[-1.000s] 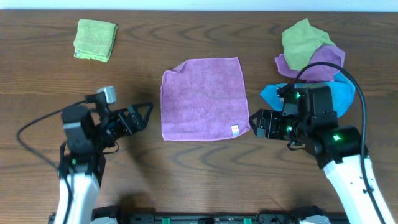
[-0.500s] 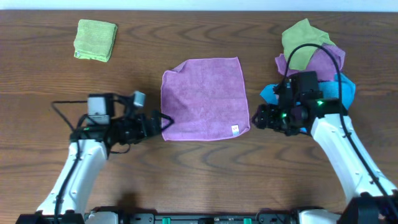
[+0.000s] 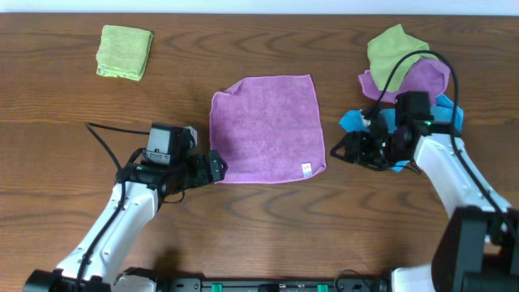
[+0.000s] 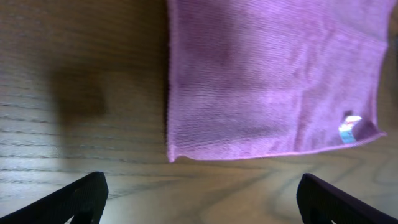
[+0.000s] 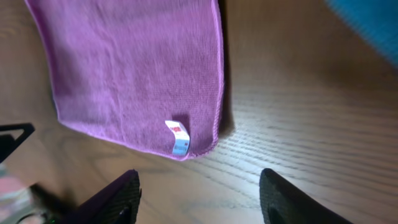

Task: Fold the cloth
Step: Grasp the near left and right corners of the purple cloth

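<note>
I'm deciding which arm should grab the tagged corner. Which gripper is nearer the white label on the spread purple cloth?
Right. The right gripper sits just off the edge of the cloth, beside the label. The left gripper is at the opposite near corner, across the cloth.

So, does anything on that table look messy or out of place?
Only the crumpled heap of cloths at the far right, green, purple and blue jumbled together. The purple cloth lies flat in the middle, and the folded green cloth sits neatly far left.
</note>
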Robot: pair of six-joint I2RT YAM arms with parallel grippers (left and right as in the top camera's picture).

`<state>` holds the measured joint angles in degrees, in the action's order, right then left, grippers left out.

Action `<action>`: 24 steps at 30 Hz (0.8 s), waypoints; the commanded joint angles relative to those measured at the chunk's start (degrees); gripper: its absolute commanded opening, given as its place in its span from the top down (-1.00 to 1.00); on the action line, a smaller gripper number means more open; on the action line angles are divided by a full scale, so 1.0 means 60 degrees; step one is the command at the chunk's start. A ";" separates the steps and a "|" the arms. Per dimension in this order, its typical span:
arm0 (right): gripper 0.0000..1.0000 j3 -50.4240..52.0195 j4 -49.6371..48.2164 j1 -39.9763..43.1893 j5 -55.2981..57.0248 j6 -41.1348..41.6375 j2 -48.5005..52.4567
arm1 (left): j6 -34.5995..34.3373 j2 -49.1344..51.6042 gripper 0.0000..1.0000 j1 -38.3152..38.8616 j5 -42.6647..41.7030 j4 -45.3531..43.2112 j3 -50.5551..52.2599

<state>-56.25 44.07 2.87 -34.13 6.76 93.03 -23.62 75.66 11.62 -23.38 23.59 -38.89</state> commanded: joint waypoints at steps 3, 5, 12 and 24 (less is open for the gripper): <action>-0.17 -0.0120 0.0237 0.0007 -0.0732 -0.0178 0.0597 | -0.0076 0.0637 -0.96 -0.0044 0.0255 -0.0029 -0.0229; -0.16 -0.0120 0.0299 0.0007 -0.0863 -0.0186 0.0692 | -0.0073 0.0820 -0.96 -0.0044 -0.0040 -0.0189 -0.0229; -0.22 -0.0047 0.0433 0.0004 -0.1355 -0.0364 0.0882 | -0.0219 0.1694 -0.89 -0.0135 -0.1038 -0.0565 -0.0229; -0.14 0.0175 0.0331 0.0000 -0.1592 -0.0648 0.1089 | 0.0328 0.2000 -0.89 -0.1297 -0.2907 -0.1060 -0.0117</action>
<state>-56.03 46.24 2.87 -40.86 4.43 98.26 -23.38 87.53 4.56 -37.98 17.54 -39.03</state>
